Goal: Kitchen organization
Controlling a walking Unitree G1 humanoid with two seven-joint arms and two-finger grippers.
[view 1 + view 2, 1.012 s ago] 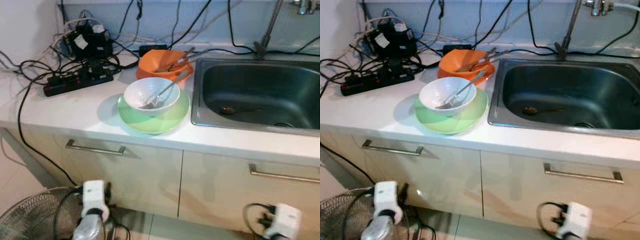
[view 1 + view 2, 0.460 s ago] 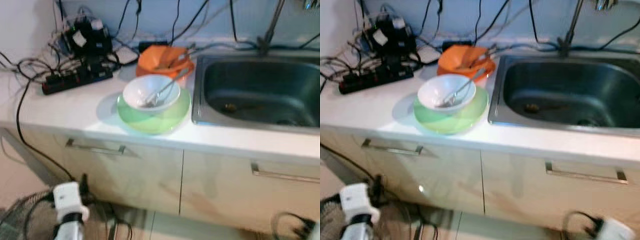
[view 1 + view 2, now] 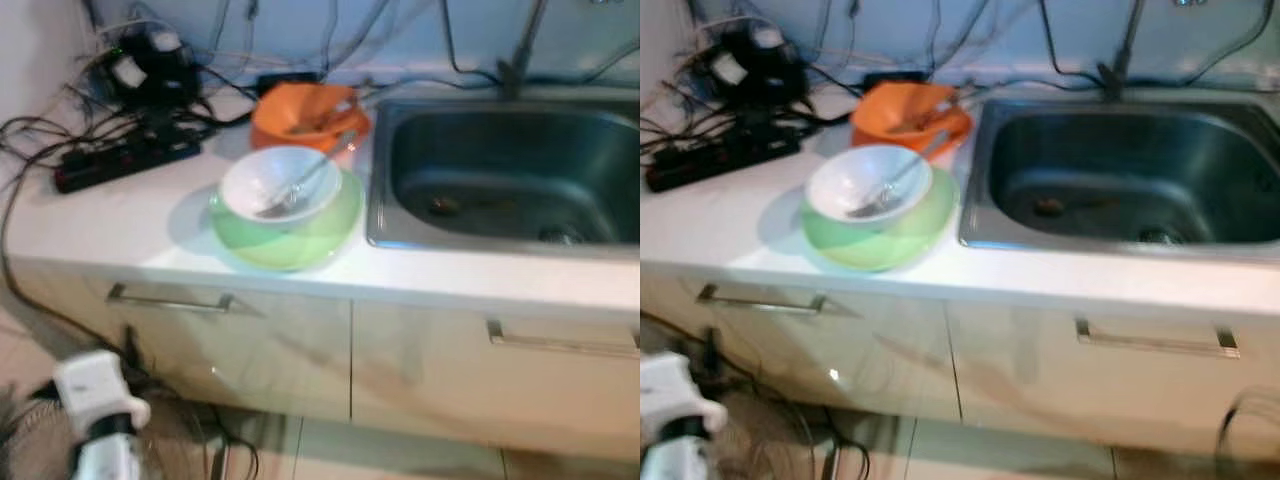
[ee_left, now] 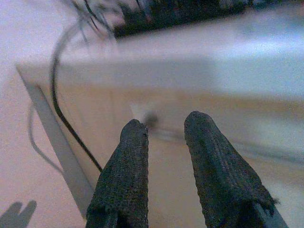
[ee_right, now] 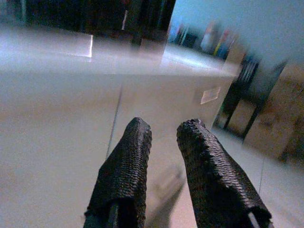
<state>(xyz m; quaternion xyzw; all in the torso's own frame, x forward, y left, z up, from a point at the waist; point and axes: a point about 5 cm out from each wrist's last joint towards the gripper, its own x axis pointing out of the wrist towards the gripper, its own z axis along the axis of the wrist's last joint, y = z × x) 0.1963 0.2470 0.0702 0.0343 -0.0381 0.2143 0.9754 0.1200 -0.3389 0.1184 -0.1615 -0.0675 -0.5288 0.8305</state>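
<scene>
A white bowl [image 3: 278, 183] with a fork [image 3: 300, 186] in it sits on a green plate [image 3: 300, 236] on the white counter [image 3: 130, 215]. Behind it is an orange bowl [image 3: 303, 113] holding utensils. To the right is a steel sink [image 3: 505, 170] with a spoon [image 3: 445, 206] on its bottom. My left arm [image 3: 92, 388] hangs low before the cabinet. The left gripper [image 4: 164, 127] is open and holds nothing, facing the counter's left end. My right gripper [image 5: 164, 126] is open and holds nothing, low beside the cabinet front.
A black power strip [image 3: 118, 160] and tangled cables [image 3: 150, 70] fill the counter's back left. A faucet stem [image 3: 522, 45] rises behind the sink. Drawer handles [image 3: 168, 298] [image 3: 560, 340] line the cabinet front. A fan grille [image 3: 30, 440] lies on the floor at lower left.
The whole picture has shifted and blurred as the camera moved. The dishes stand as before. My left wrist has swung leftward in the picture, and the right wrist has dropped out of the eye views.
</scene>
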